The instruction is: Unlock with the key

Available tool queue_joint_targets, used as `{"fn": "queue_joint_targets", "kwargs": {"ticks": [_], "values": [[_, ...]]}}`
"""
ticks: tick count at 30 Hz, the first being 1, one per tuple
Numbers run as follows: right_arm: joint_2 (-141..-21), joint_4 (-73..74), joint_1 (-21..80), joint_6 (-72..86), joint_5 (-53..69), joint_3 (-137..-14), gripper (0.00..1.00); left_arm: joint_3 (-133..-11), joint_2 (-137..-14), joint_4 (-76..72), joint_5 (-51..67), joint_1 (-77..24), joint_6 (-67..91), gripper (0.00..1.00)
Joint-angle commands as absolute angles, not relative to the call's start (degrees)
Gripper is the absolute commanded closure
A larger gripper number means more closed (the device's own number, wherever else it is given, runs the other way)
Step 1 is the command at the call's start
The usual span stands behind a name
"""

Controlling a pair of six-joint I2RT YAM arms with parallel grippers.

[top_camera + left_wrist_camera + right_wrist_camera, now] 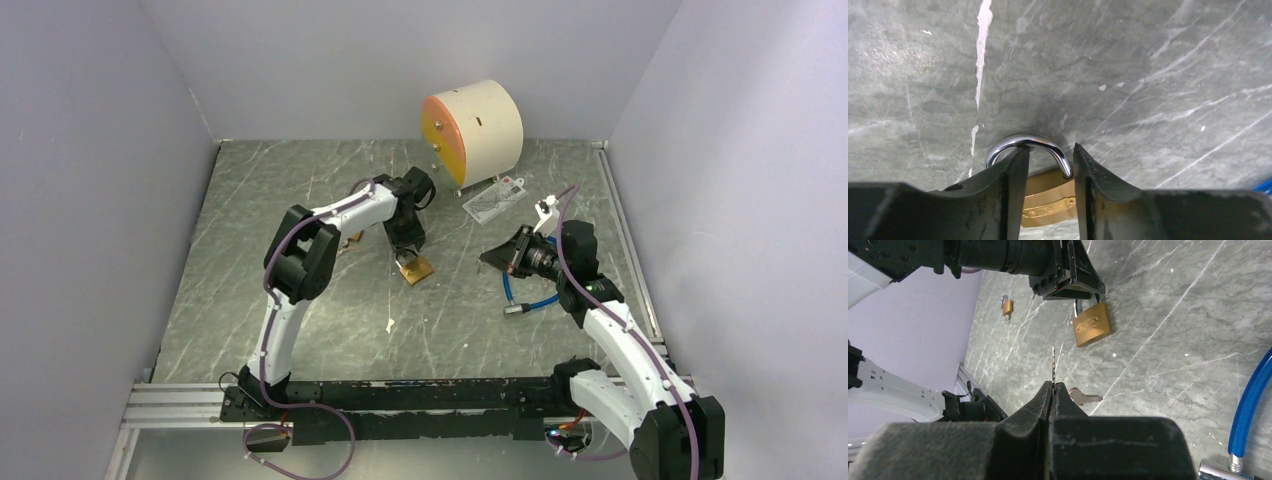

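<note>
The left fingers point(1003, 195) are drawn in to a narrow gap and are closing around the shackle of a brass padlock point(1048, 202). Its chrome shackle point(1020, 141) arches out between their tips, and one leg touches the inner face of the right-hand finger. In the right wrist view the padlock is seen by those fingers. I cannot tell whether its lower edge rests on the table point(260, 200).

The right fingers point(1023, 425) are pressed together on a key point(1053, 362), which is seen edge-on as a thin blade standing straight out from their tips. The key points towards the padlock but is clearly apart from it.

A second key point(1084, 398) dangles from the right fingers, showing beside their tips in that view. A small brass padlock point(1007, 306) lies farther off, beyond the left arm. A blue cable lock point(1248, 405) curves along the right side.

The table is grey-green stone-patterned with pale veins and small white flecks. At its far edge stands a cream drum with an orange face point(480, 125), with a clear packet point(494, 200) lying in front of it. Plain pale grey-lilac walls point(100, 150) close in three sides, and an aluminium rail point(180, 405) runs along the near edge.
</note>
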State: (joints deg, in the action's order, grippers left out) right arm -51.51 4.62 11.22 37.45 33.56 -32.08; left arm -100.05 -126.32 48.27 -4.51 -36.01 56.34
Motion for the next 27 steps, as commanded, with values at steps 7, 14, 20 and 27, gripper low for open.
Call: {"fn": "queue_joint_targets", "kwargs": {"ticks": [7,14,20,27], "values": [[-50.9,2.6,11.3,36.6,33.8,-32.7,1.0,-102.6,-130.2,50.2,-10.1,-37.2,54.8,0.97],[-52.1,2.9,11.2,36.6,33.2,-33.4,1.0,-95.0,-119.0,42.7,-9.2,-38.4,49.5,0.97],[-53.9,2.8,11.2,36.7,33.1,-33.9,1.0,-82.9,-105.5,32.0,-9.0,-39.4,48.4,0.97],[-54.9,2.4,11.3,37.3,33.5,-33.9,1.0,-70.9,-95.7,21.1,-12.7,-41.7,45.7,0.98]]}}
